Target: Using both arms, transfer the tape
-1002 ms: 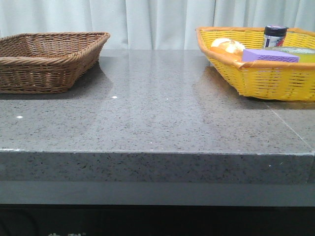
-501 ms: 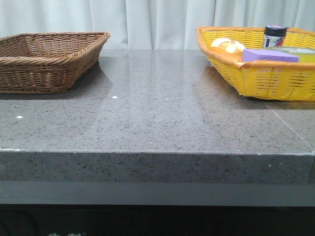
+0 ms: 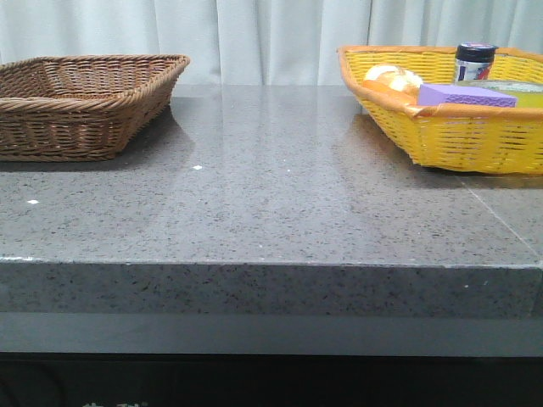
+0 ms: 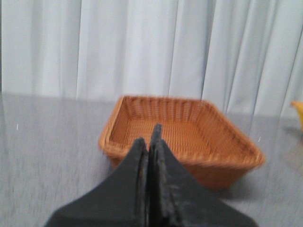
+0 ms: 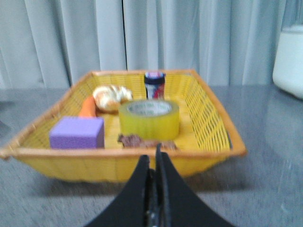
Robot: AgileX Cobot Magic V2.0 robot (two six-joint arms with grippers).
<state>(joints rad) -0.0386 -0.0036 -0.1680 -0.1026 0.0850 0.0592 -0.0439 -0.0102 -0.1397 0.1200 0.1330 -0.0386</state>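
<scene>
The tape (image 5: 148,118) is a wide yellow translucent roll lying flat in the middle of the yellow basket (image 5: 213,120); in the front view only its top edge (image 3: 509,86) shows above the basket rim. My right gripper (image 5: 152,158) is shut and empty, short of the basket's near wall, pointing at the tape. My left gripper (image 4: 149,138) is shut and empty, short of the empty brown wicker basket (image 4: 234,149). Neither gripper shows in the front view.
The yellow basket (image 3: 441,136) at the right also holds a purple block (image 5: 77,133), a carrot (image 5: 88,107), a bread roll (image 5: 112,97), a dark jar (image 5: 154,84) and a brown scrap (image 5: 142,141). The brown basket (image 3: 85,127) stands at the left. A white appliance (image 5: 289,59) stands beyond.
In the front view the yellow basket sits where it did before. Nothing in that view has moved.
</scene>
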